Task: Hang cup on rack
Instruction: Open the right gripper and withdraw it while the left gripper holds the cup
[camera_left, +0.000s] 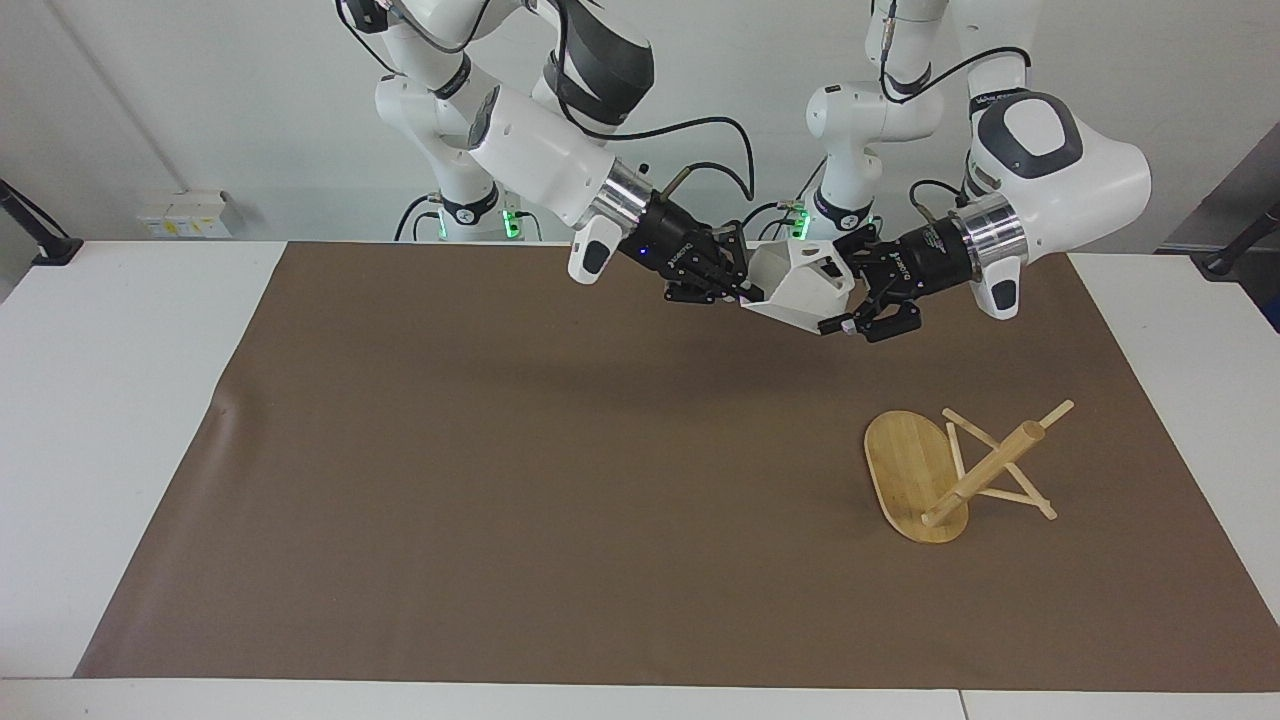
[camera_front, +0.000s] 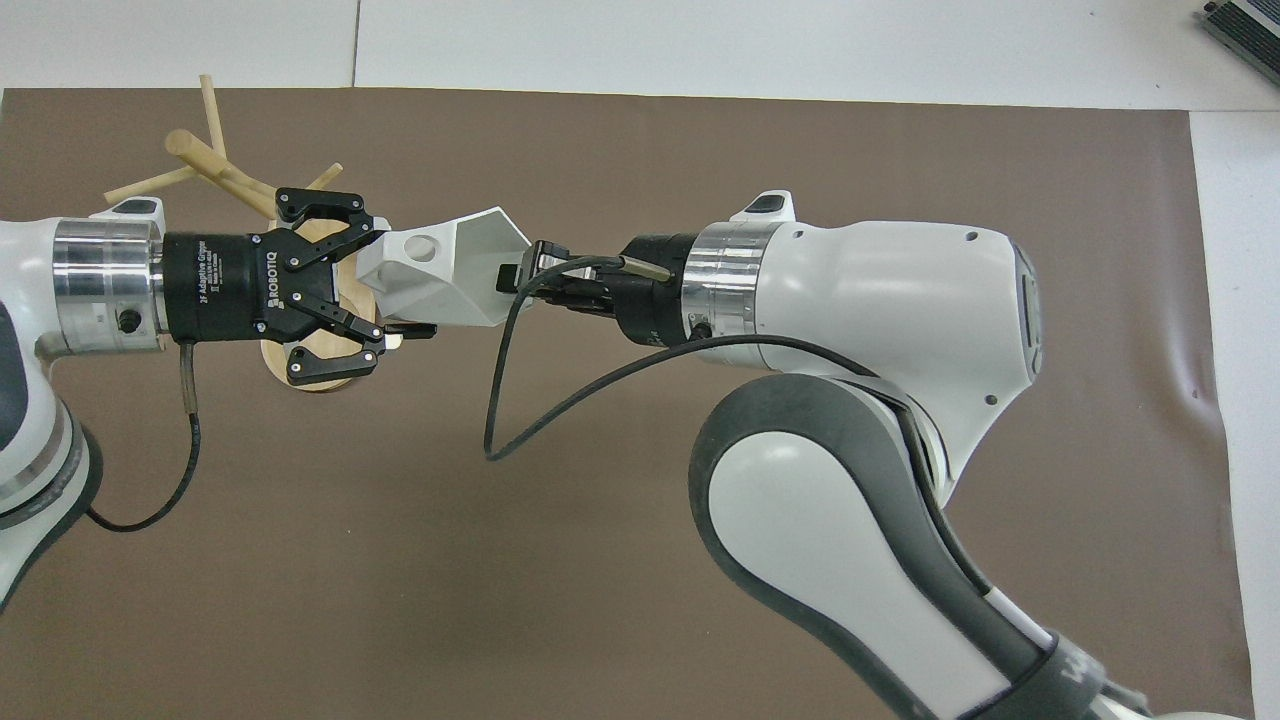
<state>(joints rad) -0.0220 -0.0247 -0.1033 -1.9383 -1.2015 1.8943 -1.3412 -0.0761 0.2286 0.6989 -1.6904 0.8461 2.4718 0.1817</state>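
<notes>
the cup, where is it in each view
Facing view: the cup is up in the air at top centre, between the right gripper and the left gripper, only the right one shut on it.
Overhead view: the cup is at upper left of centre, above the brown mat.
Shared landmark: the rack, lying tipped over toward the left arm's end of the table.
</notes>
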